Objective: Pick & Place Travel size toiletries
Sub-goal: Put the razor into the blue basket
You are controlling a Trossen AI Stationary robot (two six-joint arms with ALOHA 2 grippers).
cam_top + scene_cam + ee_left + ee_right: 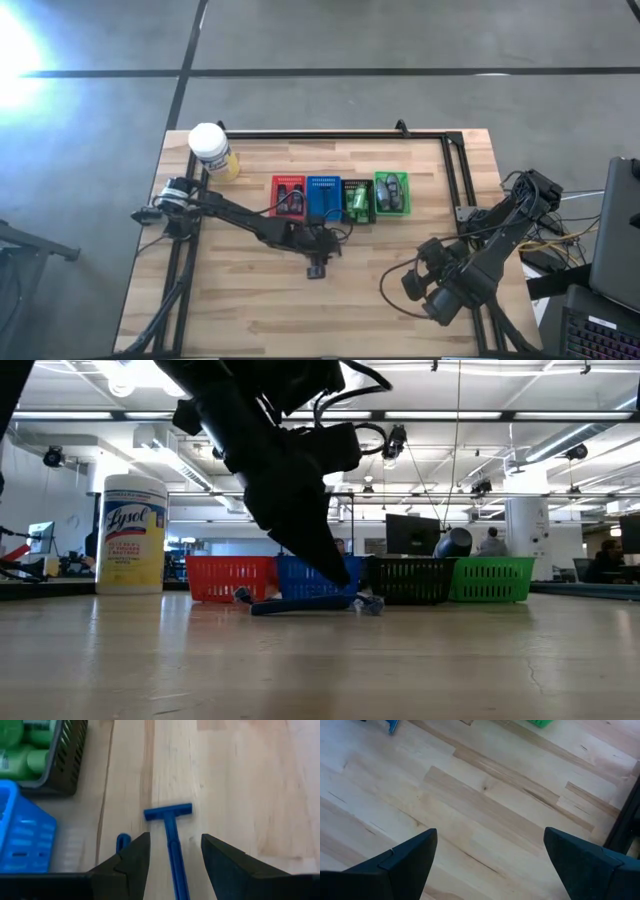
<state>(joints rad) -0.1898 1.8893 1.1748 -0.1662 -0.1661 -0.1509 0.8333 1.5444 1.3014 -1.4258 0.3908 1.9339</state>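
A thin dark-blue razor [172, 845] lies flat on the wooden table, head [168, 812] pointing away from my left gripper [172, 854]. That gripper is open and low over the razor, with one finger on either side of the handle and not touching it. The low view shows the razor [300, 605] on the table in front of the baskets, under my left gripper [335, 575]. A second blue piece [122, 840] lies beside one finger. Green bottles [15, 750] sit in the black basket [70, 755]. My right gripper [490, 855] is open over bare table near the right edge [425, 290].
Four small baskets stand in a row at mid-table: red [288, 197], blue [323, 197], black [357, 200], green [391, 192]. A white-lidded yellow jar [210, 150] stands at the far left corner. Bare wood lies along the near side of the table [250, 310].
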